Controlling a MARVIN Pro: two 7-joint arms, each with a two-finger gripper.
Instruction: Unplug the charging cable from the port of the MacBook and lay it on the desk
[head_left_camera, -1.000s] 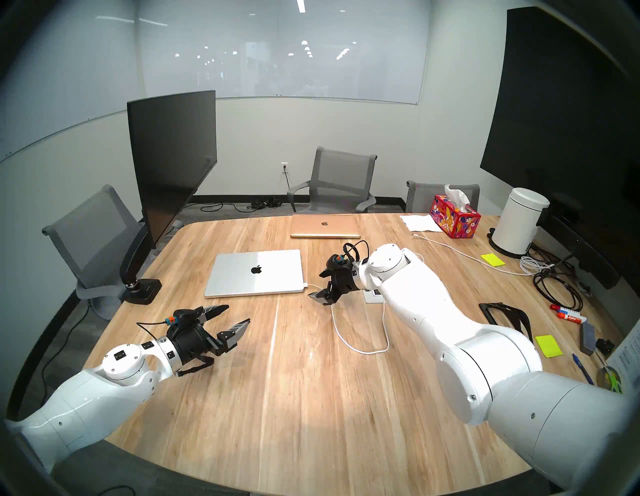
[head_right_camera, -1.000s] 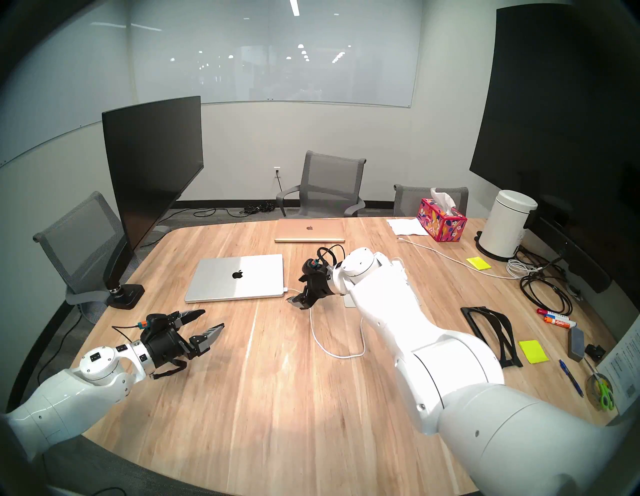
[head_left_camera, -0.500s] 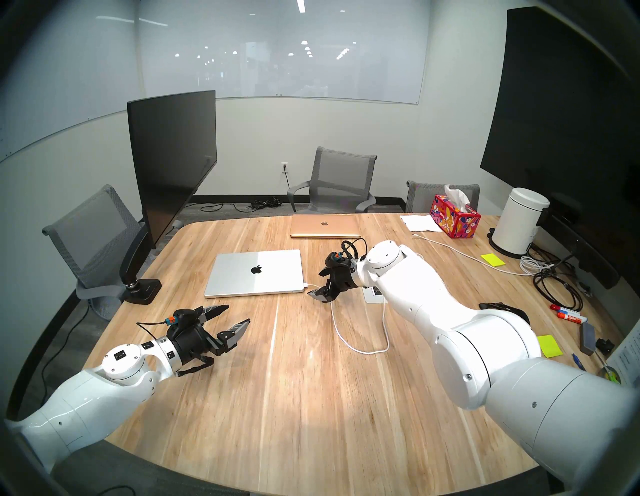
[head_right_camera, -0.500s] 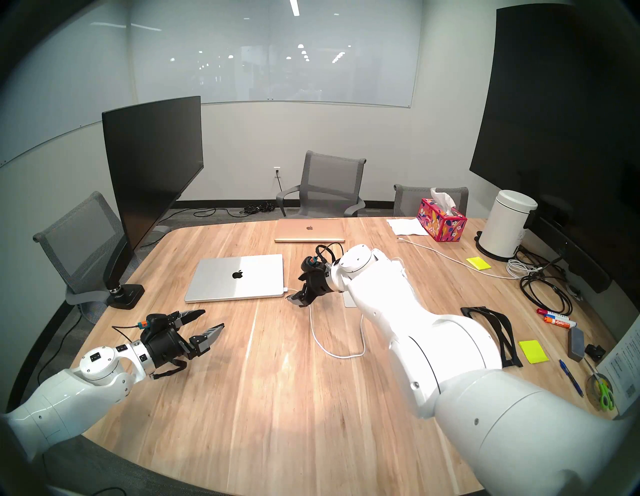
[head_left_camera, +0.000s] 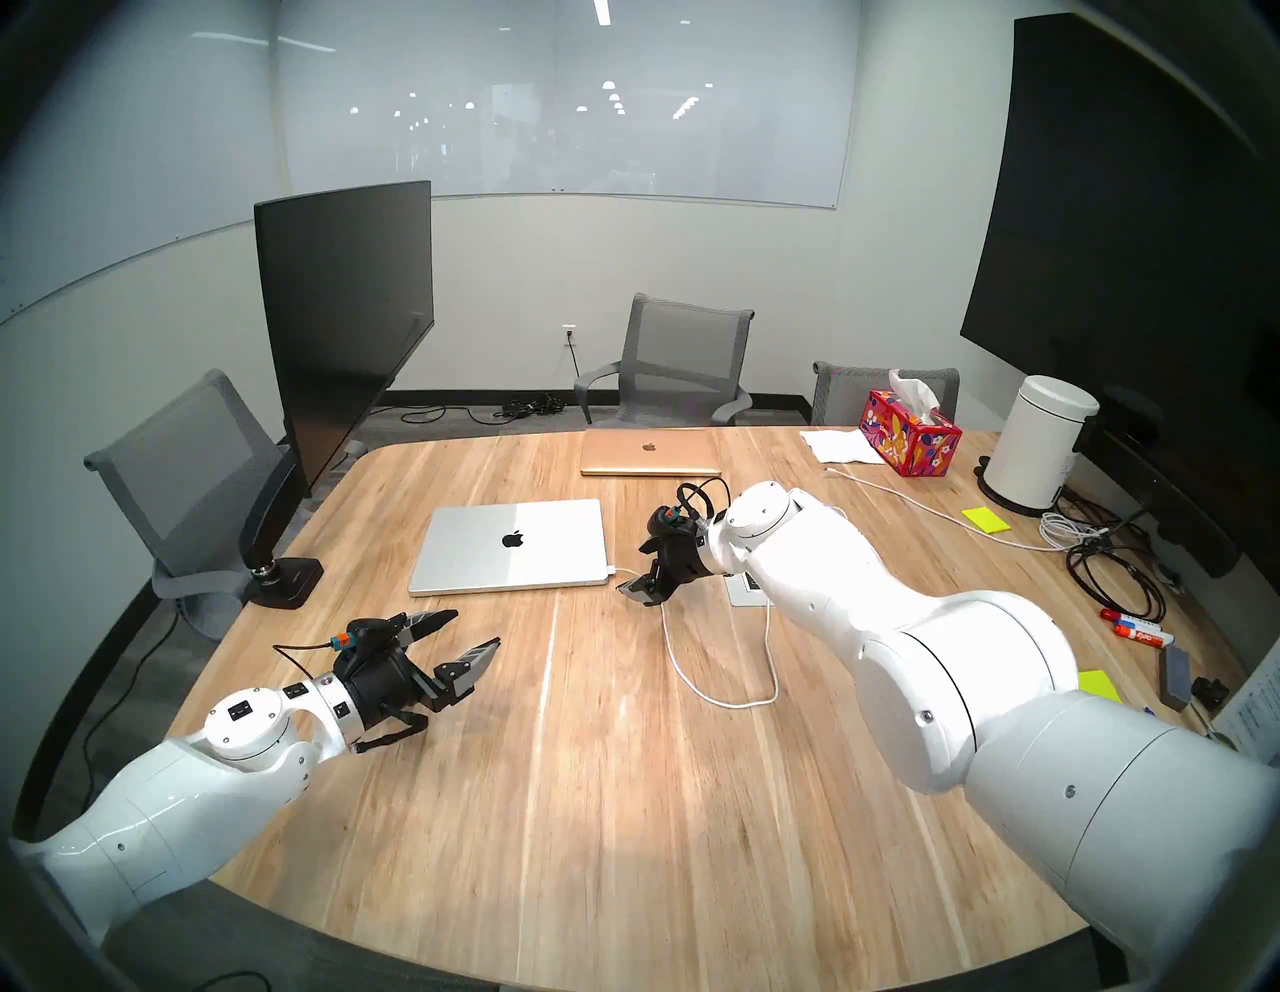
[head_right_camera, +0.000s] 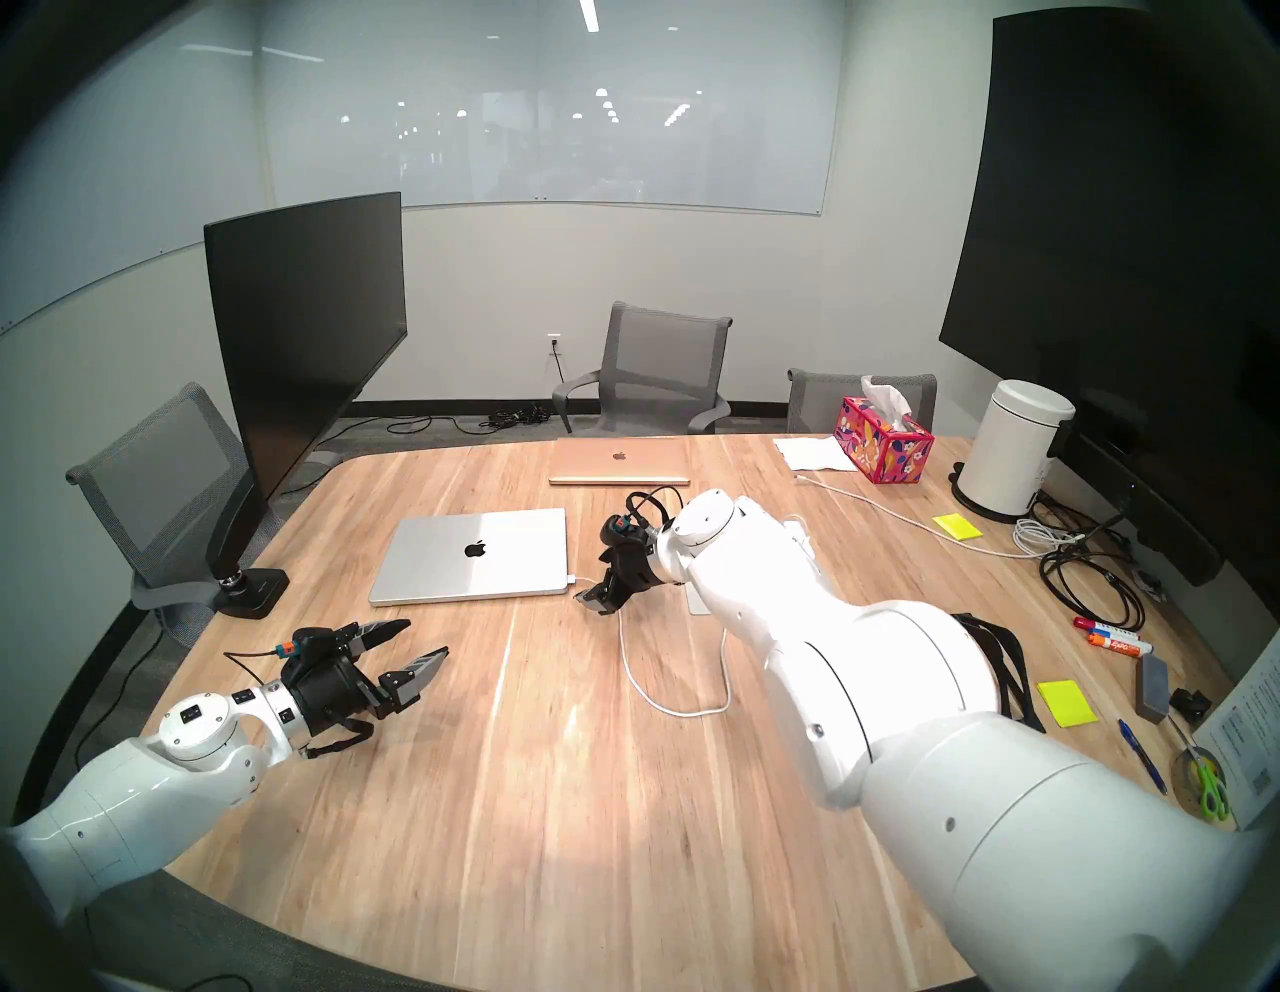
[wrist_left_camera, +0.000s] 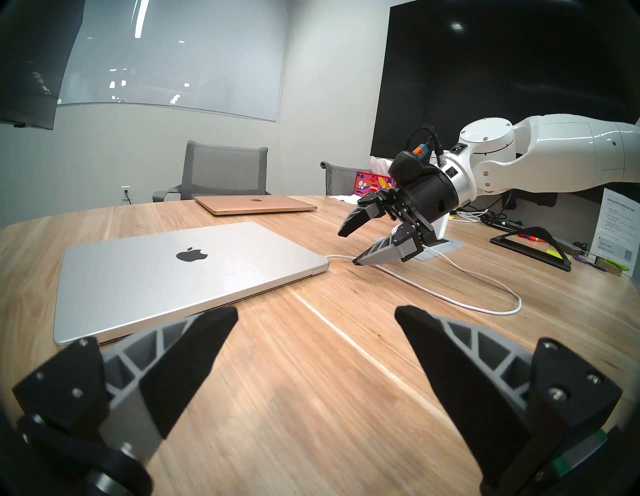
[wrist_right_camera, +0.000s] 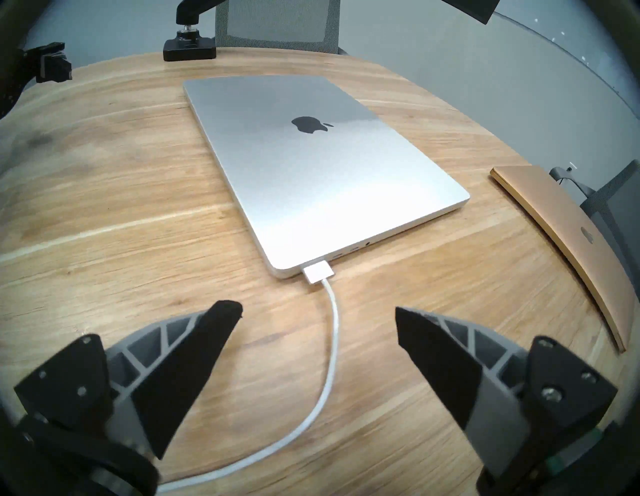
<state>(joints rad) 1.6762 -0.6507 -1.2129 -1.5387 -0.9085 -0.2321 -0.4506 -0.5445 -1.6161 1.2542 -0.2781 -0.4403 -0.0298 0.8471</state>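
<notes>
The right gripper (wrist_right_camera: 318, 311), jaws spread wide and holding nothing, hangs tilted down over the charging cable (wrist_right_camera: 330, 346), whose white cord runs between its two fingers (wrist_right_camera: 211, 332) in the wrist view. The cable's plug tip sits in the port (wrist_right_camera: 317, 266) at the near corner of the closed silver MacBook (wrist_right_camera: 311, 166), which lies flat on the wood-grain desk (head_left_camera: 589, 796). On the near side of the gripper, the cord loops across the desk toward the white power brick (wrist_left_camera: 440, 227). The left gripper (head_left_camera: 464, 637), also spread and empty, hovers over the desk near the MacBook's front edge. A closed gold laptop (head_left_camera: 650, 450) lies farther back.
</notes>
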